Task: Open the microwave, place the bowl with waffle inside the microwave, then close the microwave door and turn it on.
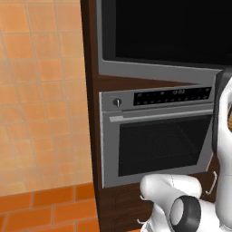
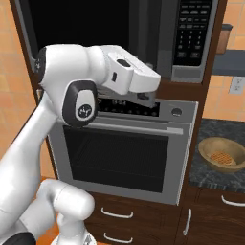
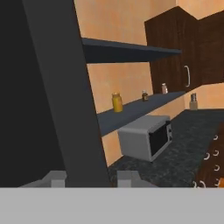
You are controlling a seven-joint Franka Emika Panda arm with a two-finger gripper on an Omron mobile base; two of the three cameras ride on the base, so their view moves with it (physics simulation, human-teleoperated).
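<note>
The microwave (image 2: pixel 194 33) is built in above a silver oven, its black glass microwave door (image 1: pixel 172 31) (image 2: pixel 76 24) framed in grey. In the hand view the door (image 3: pixel 26 87) is a dark slab with a slanting grey edge. My gripper (image 3: pixel 92 178) is open, and that grey edge runs between its fingertips (image 3: pixel 57 177). In the right base view the hand (image 2: pixel 143 91) sits at the microwave's lower edge. The tan bowl (image 2: pixel 206 148) rests on the dark counter at the right with the waffle (image 2: pixel 223 157) in it, well away from the gripper.
The silver oven (image 1: pixel 158 140) (image 2: pixel 124 153) sits right under the microwave, with drawers (image 2: pixel 117 215) below it. An orange tiled wall (image 1: pixel 41 90) lies to the left. The hand view looks past the door to a small grey appliance (image 3: pixel 146 139), a shelf with jars (image 3: pixel 117 102) and dark cabinets (image 3: pixel 175 48).
</note>
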